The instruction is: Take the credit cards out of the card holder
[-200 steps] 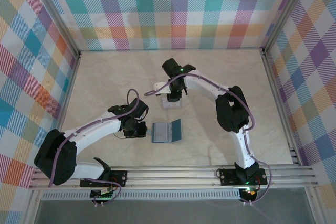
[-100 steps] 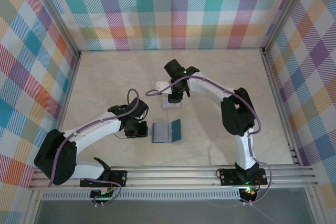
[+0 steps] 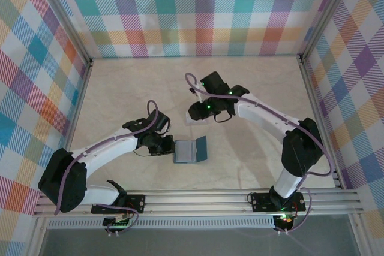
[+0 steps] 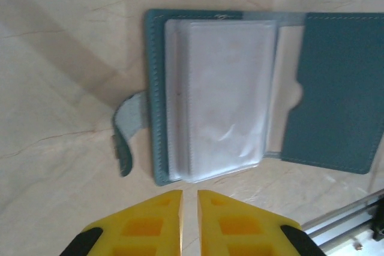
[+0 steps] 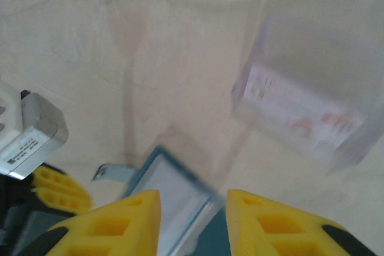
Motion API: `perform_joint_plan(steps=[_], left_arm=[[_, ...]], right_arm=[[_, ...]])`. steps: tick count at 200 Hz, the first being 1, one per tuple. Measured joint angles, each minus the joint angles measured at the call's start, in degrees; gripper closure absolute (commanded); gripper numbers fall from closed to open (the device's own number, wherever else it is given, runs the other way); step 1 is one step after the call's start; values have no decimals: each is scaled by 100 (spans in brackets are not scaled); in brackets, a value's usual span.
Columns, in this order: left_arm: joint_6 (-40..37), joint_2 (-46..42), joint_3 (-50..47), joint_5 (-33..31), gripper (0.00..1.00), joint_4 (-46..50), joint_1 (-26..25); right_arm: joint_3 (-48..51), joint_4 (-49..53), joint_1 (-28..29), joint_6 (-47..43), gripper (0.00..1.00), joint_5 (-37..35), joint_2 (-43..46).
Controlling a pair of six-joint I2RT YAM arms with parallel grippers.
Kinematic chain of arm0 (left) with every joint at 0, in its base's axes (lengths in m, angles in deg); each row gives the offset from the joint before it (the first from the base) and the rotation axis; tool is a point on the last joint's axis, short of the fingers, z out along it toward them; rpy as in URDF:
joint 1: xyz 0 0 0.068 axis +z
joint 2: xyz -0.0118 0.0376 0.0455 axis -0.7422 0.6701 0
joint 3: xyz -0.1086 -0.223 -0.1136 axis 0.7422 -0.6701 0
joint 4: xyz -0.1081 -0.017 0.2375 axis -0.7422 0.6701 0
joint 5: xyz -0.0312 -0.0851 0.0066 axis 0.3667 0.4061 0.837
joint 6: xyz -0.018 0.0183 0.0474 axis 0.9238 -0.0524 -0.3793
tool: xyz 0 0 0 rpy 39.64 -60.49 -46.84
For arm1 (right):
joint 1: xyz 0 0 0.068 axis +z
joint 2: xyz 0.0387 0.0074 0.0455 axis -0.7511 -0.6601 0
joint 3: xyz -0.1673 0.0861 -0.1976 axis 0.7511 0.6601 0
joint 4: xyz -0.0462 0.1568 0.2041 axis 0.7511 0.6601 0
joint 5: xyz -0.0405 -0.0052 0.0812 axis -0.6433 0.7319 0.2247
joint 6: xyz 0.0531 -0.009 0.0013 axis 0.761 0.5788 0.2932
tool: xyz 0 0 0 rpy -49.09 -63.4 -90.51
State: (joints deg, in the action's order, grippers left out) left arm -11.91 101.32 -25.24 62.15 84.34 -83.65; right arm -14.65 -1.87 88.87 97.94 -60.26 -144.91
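Left jaws: almost pressed together, with only a thin gap between the two yellow fingers [image 4: 150, 223]. Nothing is held.
Right jaws: spread apart, and nothing is gripped between the yellow fingers [image 5: 114, 223].
Left jaws, place: kept low over the pale marbled counter [image 3: 120, 88], just beside the tab side of the card holder. No touch can be seen.
Right jaws, place: held over the counter, farther back than the card holder and close to a clear plastic rectangle [image 5: 312, 70].
Card holder: a small teal-blue folding wallet [image 3: 189, 151] is laid open and flat on the counter, between the two arms and near the metal rail [image 3: 198, 199] at the front.
Inside the card holder: see-through pockets [image 4: 222, 100] are stacked on one half, and they look pale and whitish. A plain teal flap [image 4: 336, 88] is folded out on the other half.
Tab: a little grey-blue strip [image 4: 126, 139] is curled up off the counter at the wallet's outer edge.
Credit cards: one pale card with pinkish marks [image 5: 300, 118] is seen at the clear plastic rectangle, apart from the wallet. It is blurred, so it cannot be told if it is inside or under the plastic. It also cannot be told if any cards are in the wallet's pockets.
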Motion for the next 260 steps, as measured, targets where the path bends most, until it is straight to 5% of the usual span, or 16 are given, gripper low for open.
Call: perform_joint_plan(steps=[30,70,108,148,260], left_arm=[[-11,267,155,46,88,-50,63],[-160,772,282,42,90,-98,365],[-308,1200,317,-15,91,-96,378],[-409,1252,310,-72,92,-87,398],[-437,1270,-24,-44,92,-367,669]], right_arm=[[831,-409,76,1650,68,743,33],[1287,-588,444,2647,66,1027,31],[1263,-774,756,3042,66,1062,-35],[1126,-809,1019,3309,77,981,-413],[417,-831,1244,3423,80,931,-1637]])
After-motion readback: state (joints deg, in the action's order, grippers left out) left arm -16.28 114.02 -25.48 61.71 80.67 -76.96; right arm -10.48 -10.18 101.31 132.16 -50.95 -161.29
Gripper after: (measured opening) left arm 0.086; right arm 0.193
